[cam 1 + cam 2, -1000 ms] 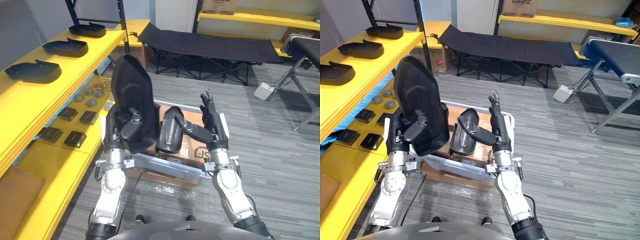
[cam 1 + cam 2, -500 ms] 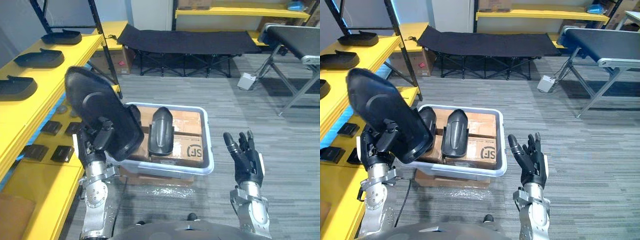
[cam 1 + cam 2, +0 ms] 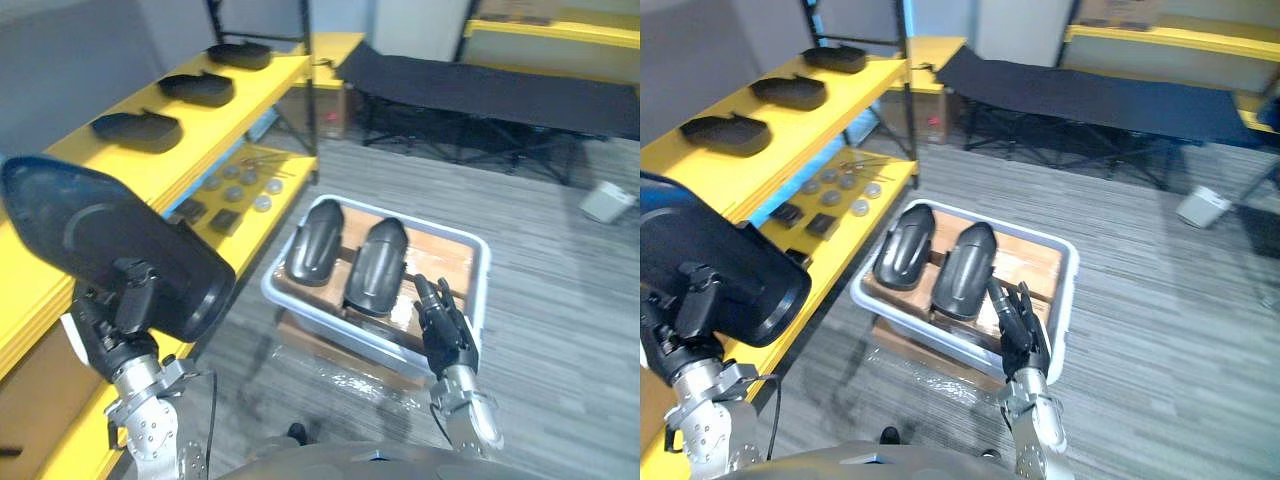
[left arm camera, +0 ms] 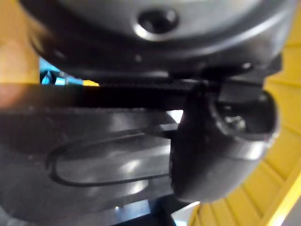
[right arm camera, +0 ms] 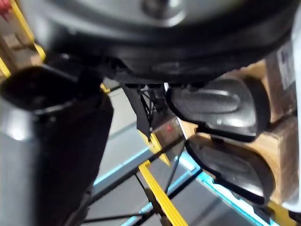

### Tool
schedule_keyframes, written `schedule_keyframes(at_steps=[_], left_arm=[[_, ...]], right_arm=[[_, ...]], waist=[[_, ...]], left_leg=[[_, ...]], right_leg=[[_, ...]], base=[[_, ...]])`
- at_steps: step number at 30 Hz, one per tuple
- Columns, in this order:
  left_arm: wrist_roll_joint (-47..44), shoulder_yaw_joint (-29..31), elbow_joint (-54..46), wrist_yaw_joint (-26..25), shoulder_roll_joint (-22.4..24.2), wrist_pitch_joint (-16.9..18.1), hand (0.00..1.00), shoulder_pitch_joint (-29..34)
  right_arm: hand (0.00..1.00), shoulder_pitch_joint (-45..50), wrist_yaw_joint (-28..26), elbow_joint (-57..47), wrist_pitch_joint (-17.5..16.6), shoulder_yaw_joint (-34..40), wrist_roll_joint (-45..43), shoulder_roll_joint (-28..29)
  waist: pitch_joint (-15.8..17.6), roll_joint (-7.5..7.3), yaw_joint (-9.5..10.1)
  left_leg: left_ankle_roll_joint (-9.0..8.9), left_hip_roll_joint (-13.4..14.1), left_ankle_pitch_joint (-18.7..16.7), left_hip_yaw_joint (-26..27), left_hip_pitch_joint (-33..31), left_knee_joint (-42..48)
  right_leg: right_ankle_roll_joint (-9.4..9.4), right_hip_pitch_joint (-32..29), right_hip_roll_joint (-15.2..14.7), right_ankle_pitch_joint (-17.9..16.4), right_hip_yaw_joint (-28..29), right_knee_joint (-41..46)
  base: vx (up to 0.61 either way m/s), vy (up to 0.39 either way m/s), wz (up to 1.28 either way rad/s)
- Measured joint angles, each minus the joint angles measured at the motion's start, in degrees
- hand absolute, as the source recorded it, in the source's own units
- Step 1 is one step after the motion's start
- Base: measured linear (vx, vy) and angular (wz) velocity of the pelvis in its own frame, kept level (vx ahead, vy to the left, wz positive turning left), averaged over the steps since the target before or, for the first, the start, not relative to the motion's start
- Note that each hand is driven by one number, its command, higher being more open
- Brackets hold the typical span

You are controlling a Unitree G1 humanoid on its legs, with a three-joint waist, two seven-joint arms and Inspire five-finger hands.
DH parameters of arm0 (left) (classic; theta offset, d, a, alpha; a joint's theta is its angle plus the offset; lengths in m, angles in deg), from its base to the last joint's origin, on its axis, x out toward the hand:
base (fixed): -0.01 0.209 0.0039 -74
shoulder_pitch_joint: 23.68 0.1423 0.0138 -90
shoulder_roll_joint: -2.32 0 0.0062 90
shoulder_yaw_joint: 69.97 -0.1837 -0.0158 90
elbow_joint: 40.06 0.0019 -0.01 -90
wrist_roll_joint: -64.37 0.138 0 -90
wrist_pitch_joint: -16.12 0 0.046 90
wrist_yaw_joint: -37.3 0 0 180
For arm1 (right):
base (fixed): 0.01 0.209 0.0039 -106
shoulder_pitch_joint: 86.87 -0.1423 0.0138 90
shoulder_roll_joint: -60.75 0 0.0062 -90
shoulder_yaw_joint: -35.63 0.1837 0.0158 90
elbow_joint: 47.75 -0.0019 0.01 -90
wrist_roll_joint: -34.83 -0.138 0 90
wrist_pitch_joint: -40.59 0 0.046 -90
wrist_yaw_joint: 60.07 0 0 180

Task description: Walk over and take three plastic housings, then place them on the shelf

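My left hand [image 3: 118, 322] is shut on a large black plastic housing [image 3: 105, 250], held tilted at the lower left beside the yellow shelf [image 3: 215, 135]; its thumb [image 4: 221, 155] curls over the housing's ribbed face [image 4: 103, 157]. Three more housings [image 3: 135, 130] lie in a row on the shelf's top board. Two housings [image 3: 313, 240] [image 3: 373, 265] lie side by side on cardboard in a white bin [image 3: 478, 300] on the floor. My right hand [image 3: 446, 328] is open, fingers straight, above the bin's near rim. The right wrist view shows the bin's two housings [image 5: 221, 106].
The lower shelf board carries small black blocks [image 3: 228, 220] and round discs [image 3: 238, 185]. A black folding cot [image 3: 480, 95] stands at the back and a white box [image 3: 608, 200] sits on the floor at the right. Grey carpet lies around the bin.
The camera has swung toward the shelf. The held housing has gone from upright to lying flatter at the lower left. The right hand, still open, now hangs over the bin's near rim.
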Motion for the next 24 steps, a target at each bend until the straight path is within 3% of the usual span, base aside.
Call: schedule_keyframes(at_steps=[1,2,4,6,8,13,18,21,22,24], left_arm=[[-0.84,0.15,-0.23,0.88,0.12,0.0,0.0,0.46],[-2.39,-0.41,-0.21,3.92,0.17,-0.02,0.0,0.41],[-4.58,-1.4,-0.2,8.21,0.15,-0.01,0.0,0.24],[-6.05,-2.24,-0.2,10.2,0.23,0.27,0.0,0.77],[-6.04,-2.16,-0.2,10.38,0.2,0.34,0.0,1.02],[-5.9,-4.92,-0.21,10.9,0.03,0.33,0.0,1.92],[-5.43,-7.88,-0.08,10.95,-0.57,0.32,0.0,1.52],[-5.04,-7.55,-0.1,10.92,-0.63,0.32,0.0,1.09],[-3.76,-7.47,-0.1,10.9,-1.01,0.32,0.0,0.48],[-2.83,-7.46,-0.2,11.26,-1.73,0.31,0.0,-0.85]], right_arm=[[1.0,-0.18,0.42,0.01,-0.3,0.58,1.37,0.2],[1.0,-0.06,2.21,0.14,-0.88,1.94,2.85,0.15],[1.0,0.18,4.76,0.42,-1.9,3.72,4.33,-0.54],[1.0,0.26,5.38,0.88,-2.3,4.44,4.04,-0.91],[1.0,-0.64,1.99,1.79,-2.36,3.36,0.6,0.21],[1.0,-0.55,-2.73,2.02,-2.36,1.71,-0.82,0.21],[1.0,-0.93,-2.55,2.2,-2.32,1.38,-0.26,-0.64],[1.0,-2.56,-1.3,3.7,-2.28,1.15,1.66,-0.32],[1.0,-3.22,-1.0,3.86,-2.28,1.12,1.68,-0.06],[1.0,-3.68,-1.0,3.84,-2.28,1.07,1.72,0.15]], waist=[[0.05,0.01,-0.31],[0.38,-0.35,-1.89],[0.65,0.02,-1.99],[1.23,0.23,-1.22],[1.97,-0.34,-0.96],[3.62,-0.67,-0.68],[5.34,0.44,-1.63],[5.51,-0.12,-1.29],[5.76,-0.72,-0.97],[6.05,-1.58,-0.57]], left_leg=[[0.49,0.75,-1.29,4.06,-0.82,0.52],[0.64,3.18,-1.3,14.71,-2.38,2.75],[1.24,5.87,-0.53,24.66,-3.91,6.26],[1.19,4.67,0.13,24.51,-4.0,5.9],[1.79,3.33,0.12,24.01,-3.59,5.16],[2.54,2.71,-1.08,26.08,-2.65,6.11],[2.95,5.9,-7.8,25.91,-8.01,19.62],[3.14,5.44,-9.81,25.33,-8.64,22.32],[3.43,4.27,-10.33,24.93,-8.67,22.31],[3.84,1.63,-11.32,23.3,-8.5,21.3]], right_leg=[[0.39,1.2,-0.42,-0.4,-3.4,0.01],[0.84,3.34,-1.01,-0.72,-10.02,0.35],[2.16,4.78,-2.19,-1.82,-15.55,2.16],[2.21,5.09,-3.4,-2.18,-17.67,3.99],[1.24,5.07,-4.85,-2.87,-17.05,5.36],[1.43,4.3,-6.61,-3.73,-13.7,6.53],[3.73,1.74,-8.79,-7.9,-11.39,14.61],[4.49,1.73,-10.76,-9.61,-11.69,17.53],[4.42,1.83,-12.49,-10.45,-12.37,19.08],[0.66,2.43,-14.61,-11.51,-13.63,22.58]], base=[[-0.02,0.022,1.91],[-0.01,0.047,2.06],[0.04,0.151,1.85],[0.04,0.196,0.93],[0.03,0.167,0.2],[0.01,0.104,-0.23],[-0.02,0.063,-0.1],[-0.01,0.066,0.12],[0.03,0.117,0.38],[0.05,0.126,0.63]])
